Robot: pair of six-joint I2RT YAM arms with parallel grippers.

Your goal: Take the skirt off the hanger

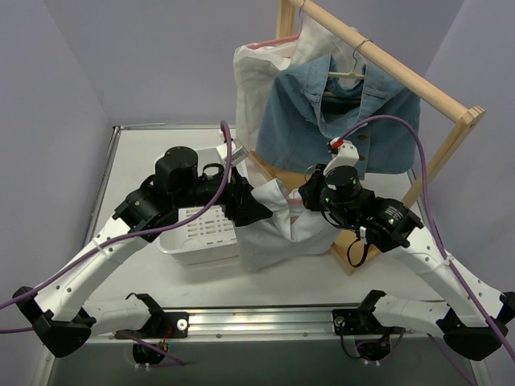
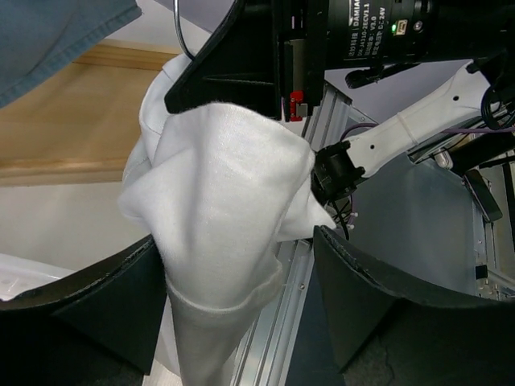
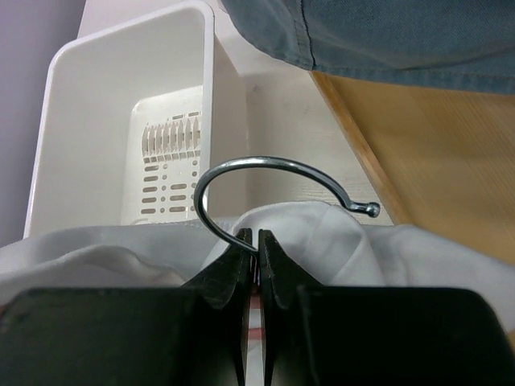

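Right gripper [image 3: 257, 241] is pinched tight on the metal hook of the hanger [image 3: 241, 165]. The white skirt [image 1: 278, 229] is bunched under it, held up between the two arms just beside the white basket [image 1: 201, 251]. Left gripper [image 2: 233, 237] has its jaws spread wide either side of the cloth, and the basket's slotted floor is in plain view from the right wrist.

Soft, even light from above; only faint shadows on the pale grey table [image 1: 290, 285]. The white cloth skirt [image 2: 217, 201] glares slightly up close, its nearest folds blurred.
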